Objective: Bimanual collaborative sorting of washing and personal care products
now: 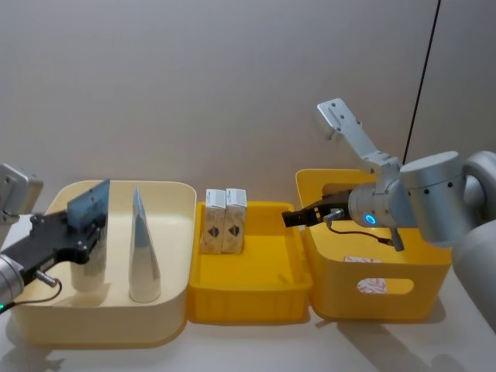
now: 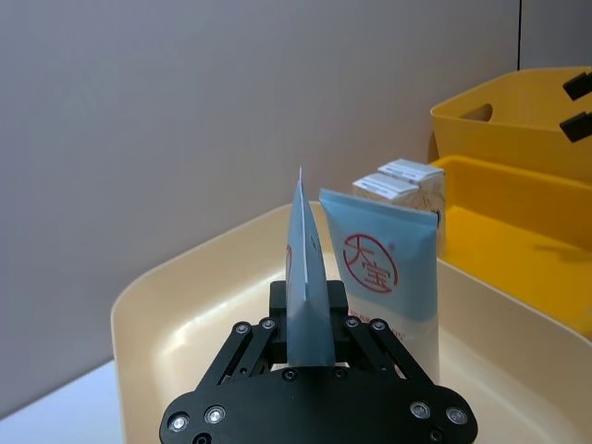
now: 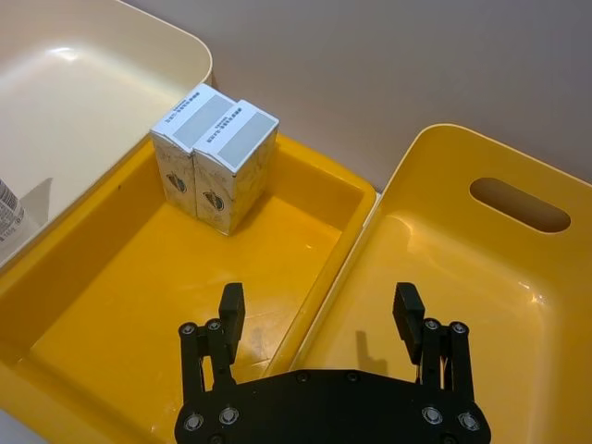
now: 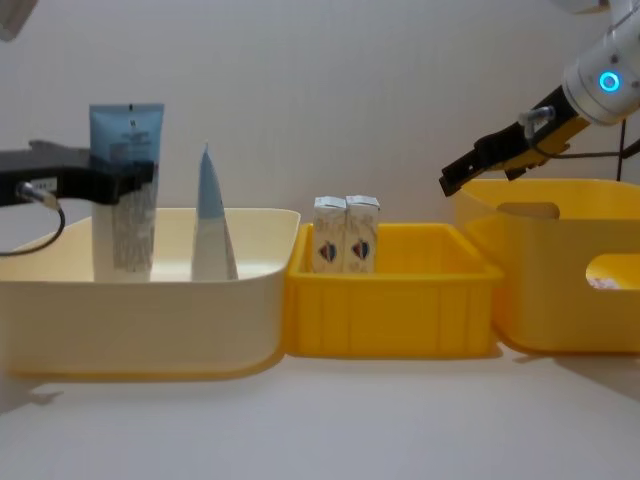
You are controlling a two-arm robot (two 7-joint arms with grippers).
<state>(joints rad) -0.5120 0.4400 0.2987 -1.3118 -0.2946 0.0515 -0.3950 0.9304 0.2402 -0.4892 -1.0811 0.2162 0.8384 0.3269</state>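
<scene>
Two light-blue squeeze tubes are in the cream tub on the left, one standing and one being lifted. My left gripper is shut on the nearer tube, gripping its upper half; this held tube shows edge-on between the fingers. The free tube stands just beside it. Two small cream cartons stand side by side at the far left corner of the low yellow tray. My right gripper hangs open and empty over the rim between that tray and the deep yellow tub.
A whitish item with red print lies on the deep tub's floor. The three containers stand side by side, touching. The tray's floor in front of the cartons is bare. A grey wall stands behind.
</scene>
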